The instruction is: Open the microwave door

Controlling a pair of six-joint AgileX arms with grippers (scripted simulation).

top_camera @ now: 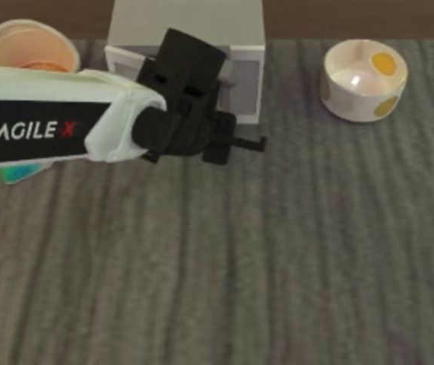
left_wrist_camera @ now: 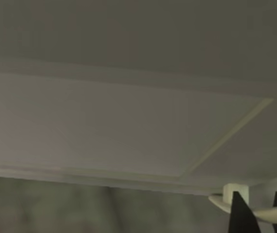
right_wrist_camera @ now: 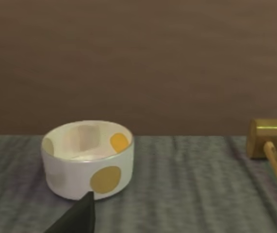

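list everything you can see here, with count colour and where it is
microwave: 1, silver-grey, back edge of the table, left of centre
microwave door: 1, silver frame with greyish window, on the microwave's front, looks closed
spotted bowl: 1, white with yellow dots, back right of the table
orange-rimmed bowl: 1, pale with an orange rim, back left corner, partly behind the left arm
mallet: 1, brass-coloured head on a wooden handle, seen only in the right wrist view
table: 1, grey streaked top
left gripper: 1, black, at the microwave's front
right gripper: 1, dark fingertip only, facing the spotted bowl
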